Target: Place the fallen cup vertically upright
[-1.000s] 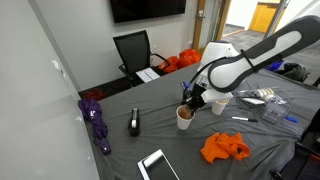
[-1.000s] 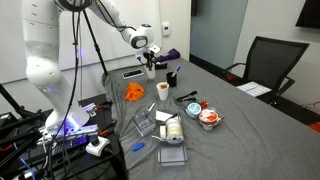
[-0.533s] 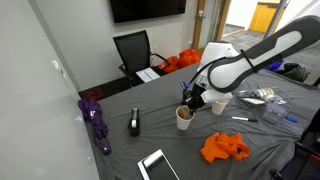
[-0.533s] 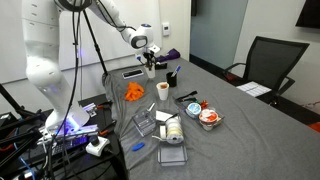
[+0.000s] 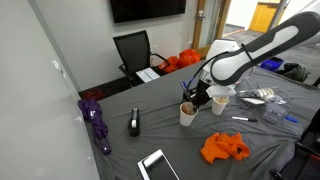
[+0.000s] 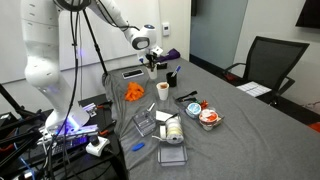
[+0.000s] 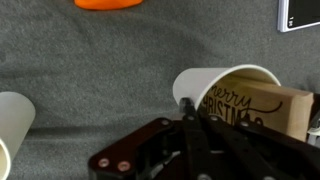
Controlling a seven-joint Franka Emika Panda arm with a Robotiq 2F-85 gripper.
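The fallen cup is a white paper cup. It hangs roughly upright from my gripper above the grey table. In the wrist view its rim and the printed tan block inside it fill the right side. My gripper is shut on the cup's rim wall, with dark fingers on either side of it. In an exterior view my gripper is at the far end of the table and the cup shows below it.
A white cup stands close beside the gripper and shows in the wrist view. A black pen holder, an orange object, a tablet, a purple umbrella and clear plastic containers lie around.
My gripper and the cup have shifted slightly to the right and up in the exterior view. The cup now looks more upright.
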